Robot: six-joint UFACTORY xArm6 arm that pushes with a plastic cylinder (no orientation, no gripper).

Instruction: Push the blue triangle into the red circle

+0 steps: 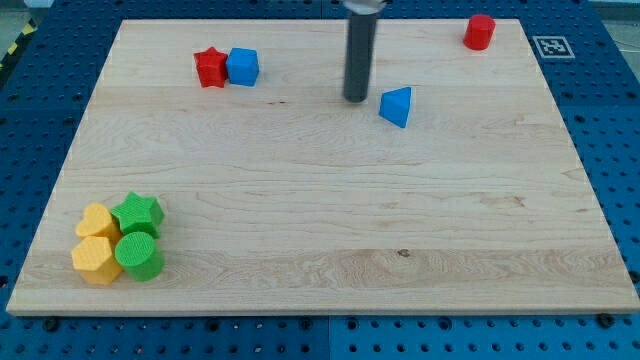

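Note:
The blue triangle (pixel 397 106) lies on the wooden board, right of centre near the view's top. The red circle (pixel 479 32), a short cylinder, stands near the board's top right corner, up and to the right of the triangle. My tip (pixel 356 98) rests on the board just left of the blue triangle, with a small gap between them. The dark rod rises straight up out of the view's top.
A red star (pixel 210 67) and a blue cube (pixel 242 66) touch each other at the top left. A yellow heart (pixel 97 220), a yellow hexagon (pixel 96 259), a green star (pixel 138 213) and a green cylinder (pixel 139 256) cluster at the bottom left corner.

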